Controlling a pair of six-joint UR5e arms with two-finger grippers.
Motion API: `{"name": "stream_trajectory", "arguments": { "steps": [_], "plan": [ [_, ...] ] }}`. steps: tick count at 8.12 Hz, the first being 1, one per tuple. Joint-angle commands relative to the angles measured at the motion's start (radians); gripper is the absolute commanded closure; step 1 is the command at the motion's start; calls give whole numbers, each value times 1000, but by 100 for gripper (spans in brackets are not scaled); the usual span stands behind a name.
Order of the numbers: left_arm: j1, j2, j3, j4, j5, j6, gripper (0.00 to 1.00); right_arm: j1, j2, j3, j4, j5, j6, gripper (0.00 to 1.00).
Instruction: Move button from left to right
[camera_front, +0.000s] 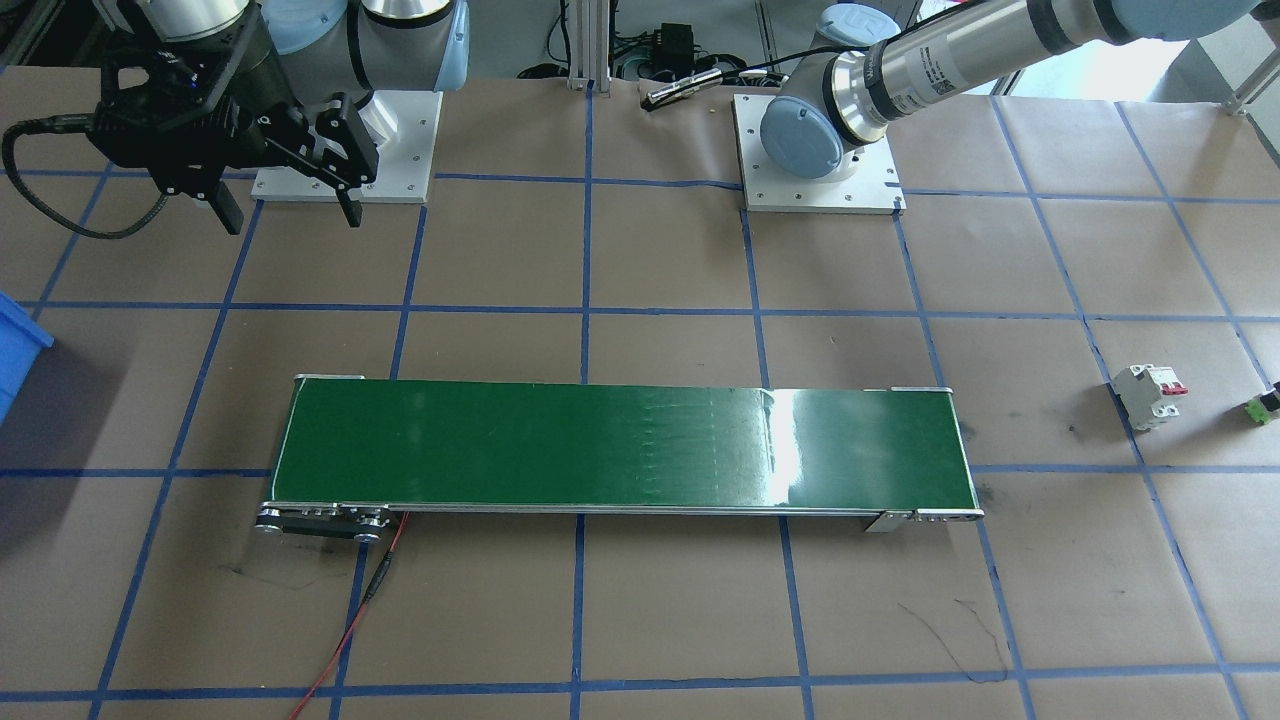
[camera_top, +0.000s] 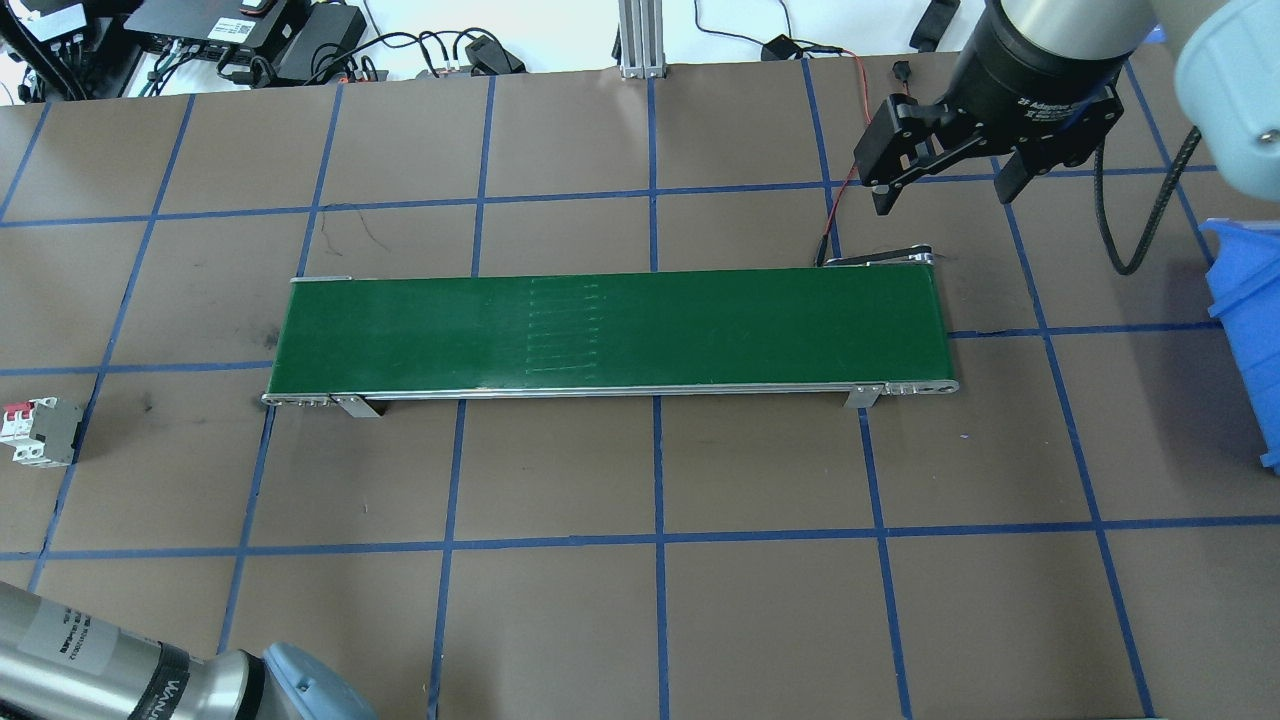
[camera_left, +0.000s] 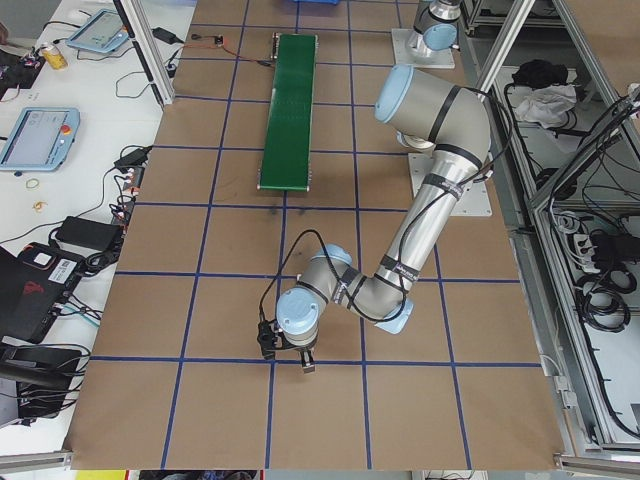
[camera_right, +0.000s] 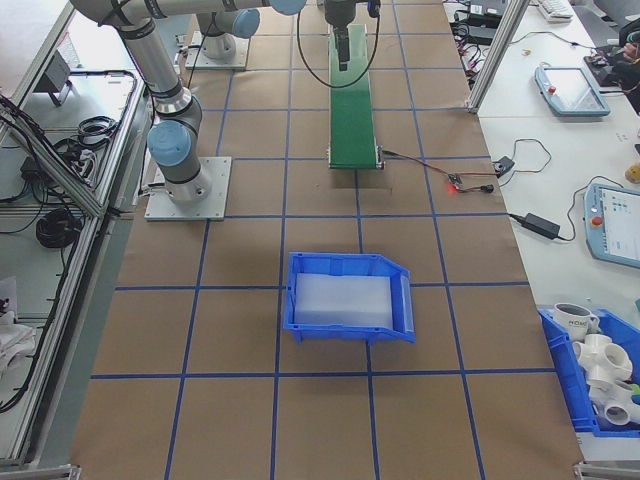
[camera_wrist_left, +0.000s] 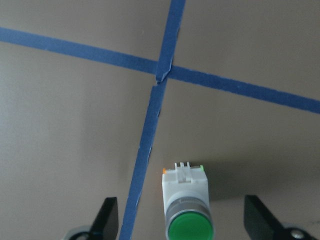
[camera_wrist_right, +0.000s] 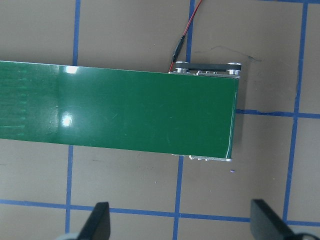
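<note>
Directly below the left pincer (camera_wrist_left: 181, 220), whose two dark fingers stand spread wide, the button (camera_wrist_left: 186, 206) lies on the brown paper-covered desk (camera_wrist_left: 75, 140), between the fingertips and untouched, just beside a blue tape line (camera_wrist_left: 150, 130). It sits at the robot's far left, near the white circuit breaker (camera_front: 1150, 395). It looks light and rigid: hard plastic, a glossy round green cap above a metal ring, then a squarish white body. The flat sides of that body seem the safest hold; the rounded cap would likely slip. Farther out, the smooth, shiny green conveyor belt (camera_top: 610, 330) spans the middle, and the right pincer (camera_top: 945, 190) hangs spread and empty above its far end.
</note>
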Motion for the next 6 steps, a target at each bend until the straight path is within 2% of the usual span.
{"name": "stream_trajectory", "arguments": {
  "steps": [1,2,4,5,6],
  "plan": [
    [1,-14,2,0,3,-2,33,0,0,0,0,0,0,0],
    [1,-14,2,-1,3,-3,37,0,0,0,0,0,0,0],
    [1,-14,2,-1,3,-5,61,0,0,-1,0,0,0,0],
    [1,-16,2,-1,2,-7,67,0,-2,0,0,0,0,0],
    [1,-16,2,-1,2,-7,84,0,0,0,0,0,0,0]
  ]
}}
